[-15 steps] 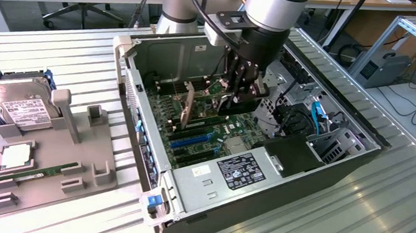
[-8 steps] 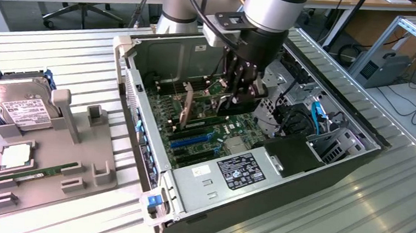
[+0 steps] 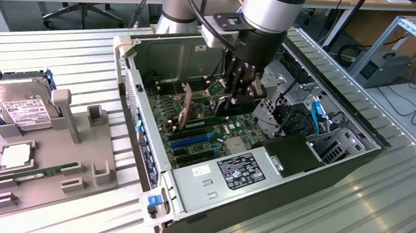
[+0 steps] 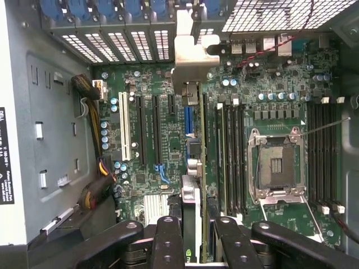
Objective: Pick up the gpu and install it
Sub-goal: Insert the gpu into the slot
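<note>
The gpu [image 4: 194,168] shows edge-on in the wrist view, a thin green card standing upright over the motherboard. Its silver end bracket [image 4: 190,53] is up against the case's slotted rear wall. My gripper [image 4: 197,246] is shut on the card, with one black finger [image 4: 168,238] on each side of it. In the exterior view the gripper [image 3: 239,103] reaches down into the open computer case [image 3: 132,97], and the gpu [image 3: 210,103] hangs from it just above the expansion slots, running towards the exterior view's left.
Black and white expansion slots [image 4: 140,131] lie beside the card, and the bare CPU socket [image 4: 277,165] on its other side. The power supply [image 3: 242,171] fills the case's near end. Outside it, a grey holder tray [image 3: 58,155] carries a hard drive [image 3: 22,108] and a RAM stick [image 3: 35,174].
</note>
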